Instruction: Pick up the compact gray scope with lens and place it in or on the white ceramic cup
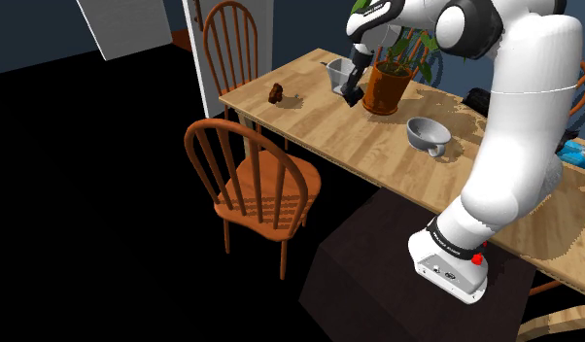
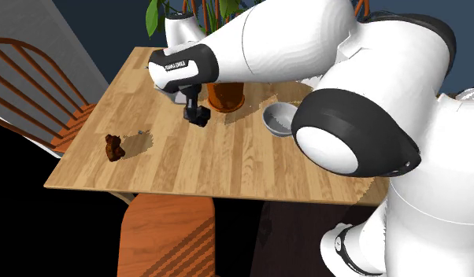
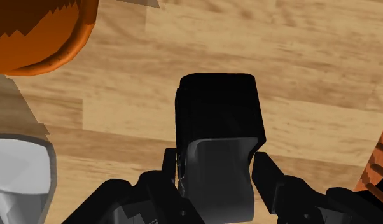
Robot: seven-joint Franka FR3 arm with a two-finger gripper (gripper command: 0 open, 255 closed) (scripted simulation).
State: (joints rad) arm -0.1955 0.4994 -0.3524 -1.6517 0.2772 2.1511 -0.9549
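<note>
- In the shoulder view, the all-black two-finger gripper (image 1: 353, 85) is hanging over the light wooden table (image 1: 310, 131), carrying the compact dark-and-gray scope (image 1: 355, 97). It is sitting between the pale angular container (image 1: 333, 72) and the terracotta plant pot (image 1: 386, 89). The scope is still well away from the cup, not yet over it.
- In the second exterior view, the scope (image 2: 201, 118) is showing as a dark block under the gripper and seems to be clear of the wood. This view is also showing the gray cup (image 2: 278, 120) and a small brown lump (image 2: 113, 147) well apart near the table's edge. The arm is hiding only part of the cup here.
- In the wrist view, the fingers (image 3: 268, 175) are clamping the scope's gray body from both sides, with its black end pointing toward the table. The pale container is sitting off to one side of the gripper. Only this view is making the grip plain.
- Judging by this, the pick is done. Left to do: shifting over the cup, lowering and releasing.
</note>
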